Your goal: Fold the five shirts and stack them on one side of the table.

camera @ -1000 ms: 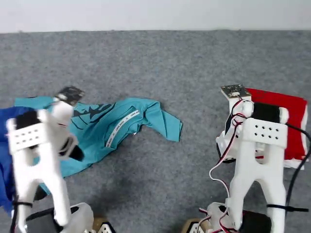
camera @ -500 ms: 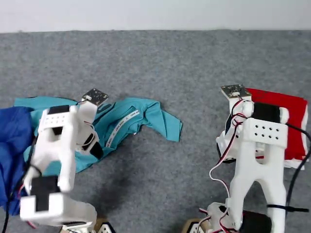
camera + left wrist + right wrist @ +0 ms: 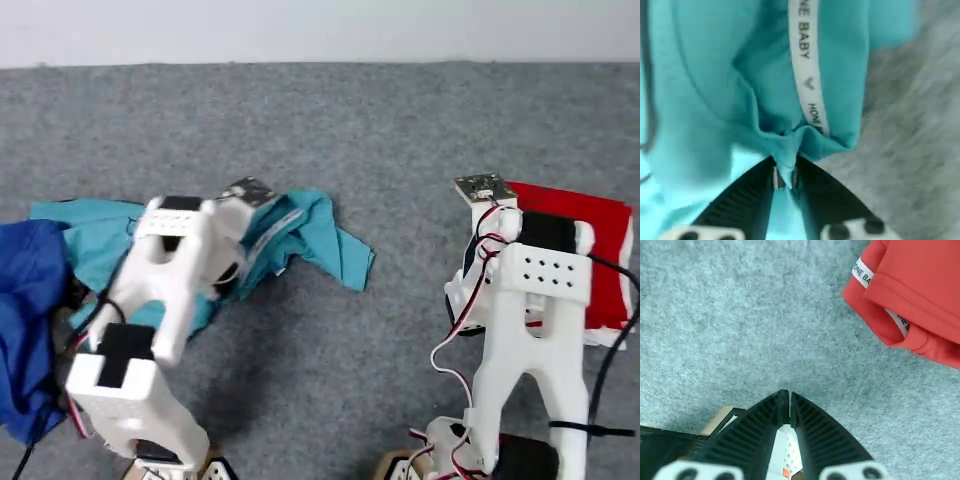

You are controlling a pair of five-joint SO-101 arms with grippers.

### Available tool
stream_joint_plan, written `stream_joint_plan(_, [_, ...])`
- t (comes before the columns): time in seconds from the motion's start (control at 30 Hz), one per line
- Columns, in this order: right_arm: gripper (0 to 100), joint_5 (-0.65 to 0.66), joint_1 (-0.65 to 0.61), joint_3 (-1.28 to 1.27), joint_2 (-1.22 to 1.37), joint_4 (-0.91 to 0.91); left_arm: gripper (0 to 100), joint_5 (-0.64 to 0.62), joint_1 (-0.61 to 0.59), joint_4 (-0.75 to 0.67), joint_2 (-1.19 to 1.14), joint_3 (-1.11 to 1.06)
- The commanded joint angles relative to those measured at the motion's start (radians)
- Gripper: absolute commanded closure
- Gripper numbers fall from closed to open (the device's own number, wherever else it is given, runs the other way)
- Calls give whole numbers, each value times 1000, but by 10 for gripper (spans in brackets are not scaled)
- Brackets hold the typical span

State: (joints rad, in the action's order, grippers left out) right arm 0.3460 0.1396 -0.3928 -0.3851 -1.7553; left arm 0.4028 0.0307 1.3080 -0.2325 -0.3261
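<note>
1. left claw [image 3: 784, 177] is clamped on a bunched fold of the teal shirt [image 3: 715, 75], right beside the white neck tape [image 3: 805, 75].
2. right claw [image 3: 790, 396] has its jaws together on nothing. it hangs over the bare grey table [image 3: 715, 315], with the folded red shirt [image 3: 920, 290] just beside it.
3. in the high view the teal shirt lies crumpled, its long axis running left to right across the table. most of the cloth sits to the left of my pinch, touching the blue shirt [image 3: 30, 300], and a smaller part trails off to the right.
4. my left arm is the nearer one. the right arm is well apart from the teal cloth.
5. i reckon the coming move turns on pulling along that long axis toward the open middle, so the bunched cloth drags out flat.
</note>
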Motion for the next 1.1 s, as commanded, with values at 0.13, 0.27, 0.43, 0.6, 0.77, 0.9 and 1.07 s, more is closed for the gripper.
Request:
stream_joint_plan(0.13, [990, -6, -5, 5, -25, -39, 986, -245, 207, 103, -5, 361])
stream_joint_plan(0.27, [990, -6, -5, 5, -25, -39, 986, -292, 345, 97, -8, 487])
stream_joint_plan(0.43, [990, -5, -5, 5, -25, -39, 986, -293, 479, 95, -8, 588])
stream_joint_plan(0.6, [990, -5, -4, 5, -25, -38, 982, -295, 512, 66, -8, 630])
stream_joint_plan(0.77, [990, -6, -4, 5, -25, -36, 900, -322, 512, 83, -6, 628])
stream_joint_plan(0.9, [987, -6, -10, 6, -25, -22, 741, -420, 483, 149, 5, 634])
stream_joint_plan(1.07, [986, -5, -64, 8, -24, 12, 739, -425, 397, 261, 5, 727])
